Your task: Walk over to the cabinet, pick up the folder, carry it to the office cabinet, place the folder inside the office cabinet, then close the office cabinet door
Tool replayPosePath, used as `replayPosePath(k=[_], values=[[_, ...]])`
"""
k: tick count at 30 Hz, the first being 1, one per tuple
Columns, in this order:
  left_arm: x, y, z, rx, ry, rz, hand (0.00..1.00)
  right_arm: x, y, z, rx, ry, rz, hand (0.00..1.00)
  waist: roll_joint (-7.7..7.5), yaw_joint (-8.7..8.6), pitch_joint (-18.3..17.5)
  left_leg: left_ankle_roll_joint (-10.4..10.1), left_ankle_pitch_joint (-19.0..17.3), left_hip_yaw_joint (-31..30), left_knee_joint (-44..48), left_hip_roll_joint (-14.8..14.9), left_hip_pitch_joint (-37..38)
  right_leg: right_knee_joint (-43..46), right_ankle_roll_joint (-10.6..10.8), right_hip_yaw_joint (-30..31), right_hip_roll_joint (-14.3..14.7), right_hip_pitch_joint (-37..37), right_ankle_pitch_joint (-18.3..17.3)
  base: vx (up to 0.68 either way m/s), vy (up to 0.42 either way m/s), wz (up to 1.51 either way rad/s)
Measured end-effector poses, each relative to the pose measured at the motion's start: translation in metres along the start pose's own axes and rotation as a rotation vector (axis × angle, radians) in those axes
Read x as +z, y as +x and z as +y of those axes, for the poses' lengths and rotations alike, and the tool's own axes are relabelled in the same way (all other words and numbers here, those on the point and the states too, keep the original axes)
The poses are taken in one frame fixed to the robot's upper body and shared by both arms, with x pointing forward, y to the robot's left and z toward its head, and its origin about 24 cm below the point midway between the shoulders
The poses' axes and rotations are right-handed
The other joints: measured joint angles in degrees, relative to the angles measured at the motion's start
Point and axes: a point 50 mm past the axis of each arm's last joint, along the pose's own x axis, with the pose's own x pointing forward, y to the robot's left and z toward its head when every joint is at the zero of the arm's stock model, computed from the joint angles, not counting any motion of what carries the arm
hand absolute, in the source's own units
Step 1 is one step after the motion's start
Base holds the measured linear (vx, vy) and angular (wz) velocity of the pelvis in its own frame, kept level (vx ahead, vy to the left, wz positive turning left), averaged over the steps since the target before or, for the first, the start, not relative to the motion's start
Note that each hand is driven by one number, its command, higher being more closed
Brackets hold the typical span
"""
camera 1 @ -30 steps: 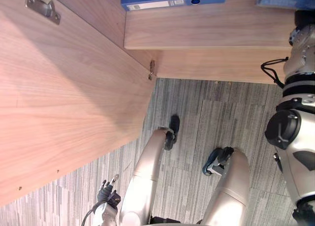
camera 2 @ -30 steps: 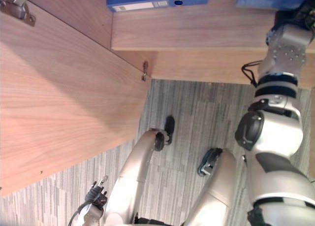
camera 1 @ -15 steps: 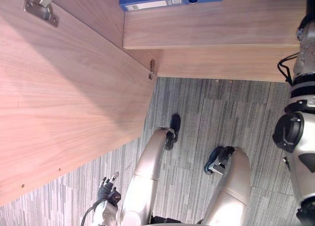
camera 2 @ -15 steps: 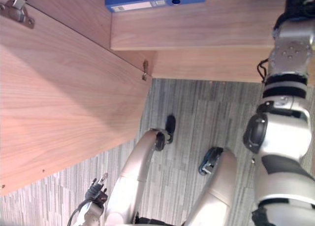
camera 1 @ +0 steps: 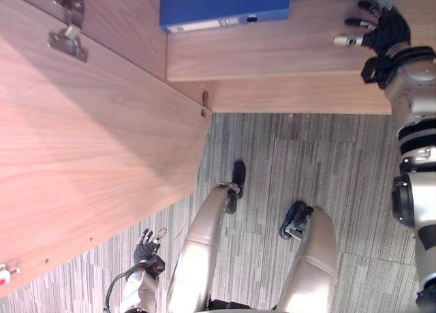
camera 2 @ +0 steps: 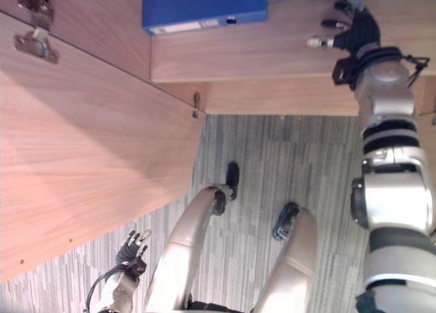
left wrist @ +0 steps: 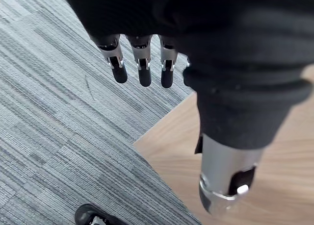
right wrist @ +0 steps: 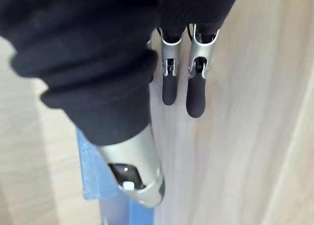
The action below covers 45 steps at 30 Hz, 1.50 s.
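Right hand [camera 1: 383, 32]: fingers straight and spread, empty, over the bare wooden shelf [camera 1: 272, 50], well right of the blue folder [camera 1: 225, 5]. Folder lies flat at the shelf's left end, beside the open door [camera 1: 88, 142]. Left hand [camera 1: 148, 247] hangs low, fingers relaxed, empty.

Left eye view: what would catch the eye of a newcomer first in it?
The blue folder lying on the wooden shelf at the top stands out most. To its right, the right hand is over the same shelf, open and holding nothing. The big open cabinet door takes up the view's left side, and the left hand hangs low over the grey carpet.
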Motion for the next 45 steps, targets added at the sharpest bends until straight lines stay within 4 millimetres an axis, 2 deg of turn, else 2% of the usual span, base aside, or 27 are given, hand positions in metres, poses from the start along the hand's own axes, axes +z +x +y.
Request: replayPosePath(k=[3,6,10,16,21,27,29,31,32,34,37,40,44,45], values=[[0.003,-0.004,0.01,0.003,0.024,-0.013,0.0,-0.013,-0.002,0.004,0.028,-0.13,0.057,0.0,-0.42,-0.35,0.0,0.3,0.3,0.7,-2.7,0.3,2.8,-3.2,-0.2,-0.4,0.3,2.6,1.2,0.06,0.004,-0.15],[0.005,-0.004,0.015,0.011,0.036,-0.015,0.0,-0.016,-0.002,0.003,0.033,-0.162,0.069,0.0,-1.15,-0.39,-0.3,0.5,0.5,1.1,-3.8,0.3,3.3,-4.4,-0.3,-0.4,0.3,2.8,1.7,0.05,0.019,-0.07],[0.004,-0.004,0.014,0.008,0.035,-0.014,0.0,-0.027,-0.005,0.004,0.044,-0.173,0.098,0.0,-2.44,-0.42,-0.3,0.7,0.5,2.0,-5.3,0.2,5.2,-6.0,-0.2,-0.2,0.1,4.3,2.1,0.04,0.007,-0.04],[0.002,-0.004,0.013,-0.006,0.058,-0.009,0.0,-0.035,-0.005,0.016,0.101,-0.309,0.13,0.0,-2.76,-0.61,-0.5,0.9,1.0,2.8,-7.6,0.2,7.6,-8.0,-0.1,-0.1,0.2,6.0,3.0,0.02,-0.009,-0.06],[-0.005,-0.008,0.014,-0.014,0.074,0.014,0.0,-0.064,-0.011,0.047,0.201,-0.449,0.194,0.0,-4.85,-1.29,-1.8,0.9,1.7,3.3,-11.5,0.3,11.4,-12.3,0.2,-0.5,0.8,9.6,4.4,0.04,-0.013,-0.1],[-0.011,-0.011,0.012,-0.031,0.089,0.034,0.0,-0.107,-0.028,0.101,0.336,-0.543,0.266,0.0,-6.68,-2.24,-3.1,0.5,4.1,3.5,-19.4,0.7,18.9,-20.6,0.4,-1.9,2.7,16.7,7.5,0.08,-0.003,-0.12],[-0.012,-0.011,0.01,-0.038,0.094,0.038,0.0,-0.127,-0.04,0.12,0.388,-0.53,0.308,0.0,-7.05,-2.31,-3.7,0.0,5.4,3.2,-23.1,1.0,22.2,-24.3,0.4,-2.8,3.7,20.1,8.9,0.12,-0.015,-0.08],[-0.012,-0.011,0.009,-0.044,0.129,0.04,0.0,-0.162,-0.064,0.148,0.467,-0.496,0.427,0.0,-7.32,-2.85,-5.0,-0.6,7.0,2.2,-27.6,1.4,26.8,-29.2,0.3,-5.1,4.9,25.5,10.3,0.15,-0.023,0.07],[-0.011,-0.011,0.008,-0.049,0.15,0.036,0.0,-0.176,-0.074,0.155,0.494,-0.488,0.485,0.0,-7.56,-2.79,-5.5,-0.8,7.2,1.9,-28.4,1.5,27.7,-30.3,0.2,-5.6,5.2,26.7,10.5,0.13,-0.027,0.12],[-0.006,-0.01,0.005,-0.067,0.238,0.017,0.0,-0.222,-0.125,0.189,0.6,-0.41,0.675,0.0,-8.33,-2.38,-6.5,-1.1,7.5,1.8,-30.5,2.4,31.5,-34.1,0.2,-7.2,6.5,31.5,11.7,0.14,-0.036,-0.02],[-0.006,-0.01,0.003,-0.076,0.309,0.018,0.0,-0.244,-0.166,0.218,0.655,-0.295,0.779,0.0,-8.61,-2.83,-7.9,-1.4,7.6,2.5,-32.7,3.5,35.2,-38.3,0.3,-7.6,8.2,35.8,13.5,0.11,-0.027,-0.18],[-0.01,-0.011,0.002,-0.06,0.314,0.026,0.0,-0.258,-0.193,0.228,0.631,-0.202,0.849,0.0,-8.89,-3.44,-10.1,-1.6,7.6,3.1,-34.2,3.9,38.7,-41.0,0.9,-8.3,8.8,39.4,14.8,0.07,-0.002,-0.18],[-0.025,-0.014,0.007,-0.007,0.299,0.084,0.0,-0.271,-0.237,0.246,0.541,-0.005,0.956,0.0,-10.36,-3.74,-15.4,-2.7,8.2,5.5,-38.3,5.3,44.4,-47.3,1.0,-8.3,10.8,44.5,17.7,0.05,-0.016,-0.36],[-0.035,-0.016,0.013,0.026,0.302,0.125,0.0,-0.275,-0.254,0.253,0.505,0.066,1.003,0.0,-10.86,-3.85,-16.7,-2.7,8.2,6.5,-39.2,5.6,46.1,-48.8,0.8,-7.6,11.3,45.9,18.2,0.02,-0.026,-0.46]])
